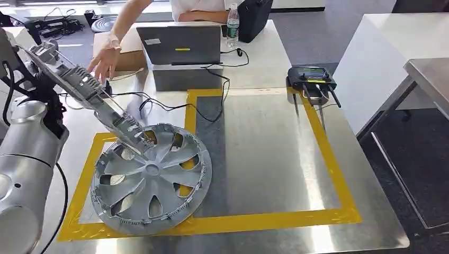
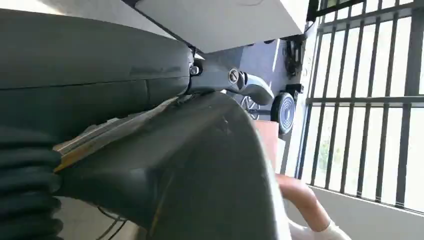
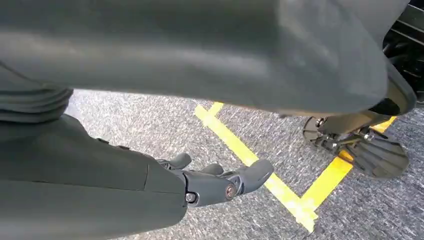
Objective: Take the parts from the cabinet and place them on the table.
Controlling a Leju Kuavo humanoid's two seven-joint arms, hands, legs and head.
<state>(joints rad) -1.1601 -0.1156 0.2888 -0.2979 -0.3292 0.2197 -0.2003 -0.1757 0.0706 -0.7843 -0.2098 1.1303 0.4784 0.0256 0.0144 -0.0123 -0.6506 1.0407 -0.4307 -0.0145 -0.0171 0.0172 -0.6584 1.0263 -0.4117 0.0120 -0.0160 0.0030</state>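
Observation:
A silver hubcap [image 1: 151, 177] lies flat on the steel table [image 1: 265, 159], over the left side of a yellow tape rectangle [image 1: 323, 143]. A long silver ribbed part [image 1: 98, 98] slants down from the upper left, its lower end resting on the hubcap's far rim. My left hand [image 1: 42, 74] grips that part's upper end; in the left wrist view only a sliver of it shows between the hand's dark pieces. My right hand [image 3: 220, 182] hangs over the carpet floor with fingers apart, holding nothing.
A person reaches in from the far side, one hand [image 1: 106, 55] close to the part's upper end. A grey box [image 1: 182, 53], water bottle [image 1: 232, 24], black bag [image 1: 254, 16], cables [image 1: 169, 106] and a remote controller [image 1: 312, 79] crowd the far table.

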